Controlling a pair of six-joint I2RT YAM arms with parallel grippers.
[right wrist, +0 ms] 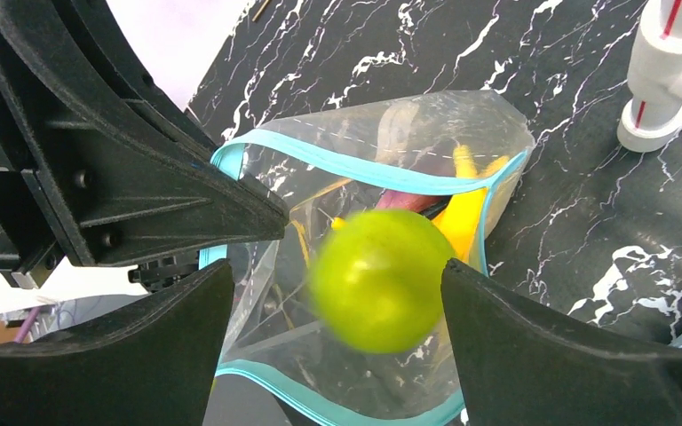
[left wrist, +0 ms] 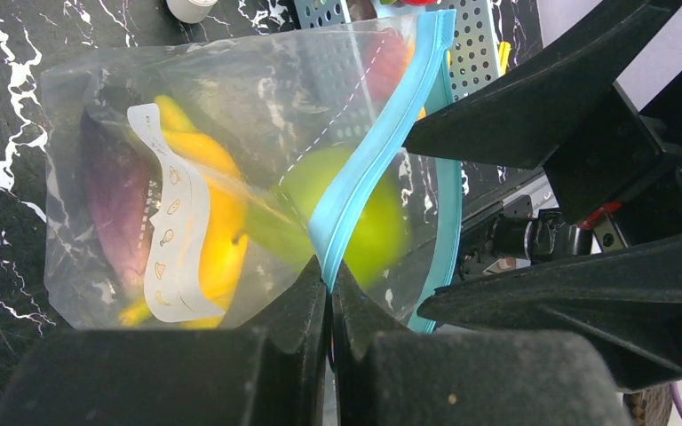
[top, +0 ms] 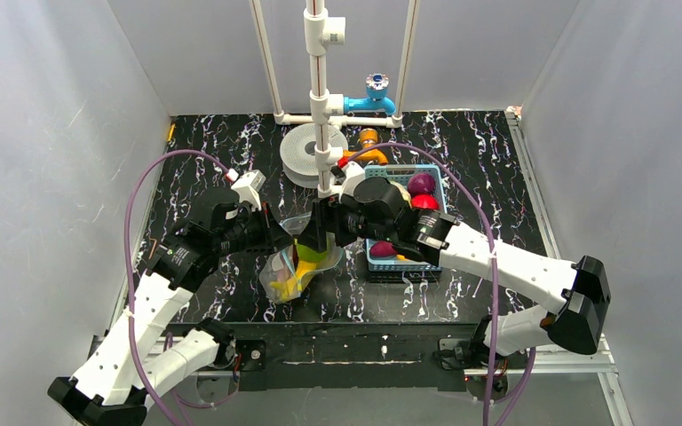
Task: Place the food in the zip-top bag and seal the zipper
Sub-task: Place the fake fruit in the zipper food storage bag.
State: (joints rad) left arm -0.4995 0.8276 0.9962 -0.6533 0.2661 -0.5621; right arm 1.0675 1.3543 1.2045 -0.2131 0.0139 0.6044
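I see the left gripper (left wrist: 330, 302) pinched tight on the bag's (left wrist: 257, 89) zipper (left wrist: 382, 151), mouth gaping. The right gripper (right wrist: 337, 275) is spread wide just over that mouth. The apple (right wrist: 380, 280) is between its fingers, blurred. Bananas (left wrist: 218, 222) and eggplant (left wrist: 115, 204) are inside the bag.

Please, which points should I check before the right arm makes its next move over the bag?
1. Left claw pinches the zipper: ok.
2. Zip-top bag mouth open below the right claw: ok.
3. Right claw open: ok.
4. Green apple fully inside the bag: cannot tell, it is blurred.
5. Basket emptied of food: not ok, red and maroon pieces lie in it.
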